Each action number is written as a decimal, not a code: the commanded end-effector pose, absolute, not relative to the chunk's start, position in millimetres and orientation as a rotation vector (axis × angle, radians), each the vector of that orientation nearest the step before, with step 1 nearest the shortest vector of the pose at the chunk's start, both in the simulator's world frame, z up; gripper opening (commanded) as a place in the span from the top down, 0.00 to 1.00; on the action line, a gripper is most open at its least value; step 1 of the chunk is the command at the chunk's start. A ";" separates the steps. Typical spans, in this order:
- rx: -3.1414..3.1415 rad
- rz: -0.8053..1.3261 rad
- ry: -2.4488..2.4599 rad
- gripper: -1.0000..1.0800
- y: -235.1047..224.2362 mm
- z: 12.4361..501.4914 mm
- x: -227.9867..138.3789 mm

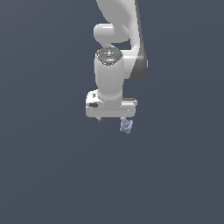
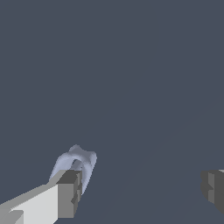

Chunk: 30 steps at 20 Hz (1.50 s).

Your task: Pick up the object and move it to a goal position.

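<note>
The object (image 1: 126,126) is a tiny pale blue-grey knobbly piece on the dark floor. It lies just below the white gripper (image 1: 112,118), at the finger on the exterior view's right. In the wrist view the object (image 2: 81,159) shows right behind one grey fingertip (image 2: 69,192), which hides part of it. The other fingertip (image 2: 213,187) stands far off. The gripper (image 2: 140,190) is open wide and holds nothing. The object is at one finger's tip, not in the middle of the gap. I cannot tell whether that finger touches it.
The white arm (image 1: 116,39) rises from the gripper toward the top of the exterior view. The dark blue-grey floor (image 1: 43,175) spreads on all sides. No goal marker shows.
</note>
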<state>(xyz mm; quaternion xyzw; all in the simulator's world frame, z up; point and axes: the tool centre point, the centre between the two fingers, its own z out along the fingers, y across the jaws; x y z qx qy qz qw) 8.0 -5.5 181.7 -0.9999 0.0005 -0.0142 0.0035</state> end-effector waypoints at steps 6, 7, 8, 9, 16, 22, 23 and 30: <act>-3.147 -0.031 -0.026 0.04 -11.5 177.8 5.7; -3.151 -0.025 -0.038 0.04 -13.9 176.2 4.8; -3.155 -0.021 -0.048 0.04 -16.0 174.9 4.0; -3.158 -0.017 -0.056 0.04 -17.6 174.0 3.4; -3.160 -0.015 -0.051 0.04 -17.0 172.1 2.5; -3.158 -0.014 0.011 0.04 -6.3 163.6 -0.9; -3.157 -0.014 0.027 0.04 -3.6 161.6 -1.8; -3.146 -0.011 0.176 0.04 21.1 142.0 -11.4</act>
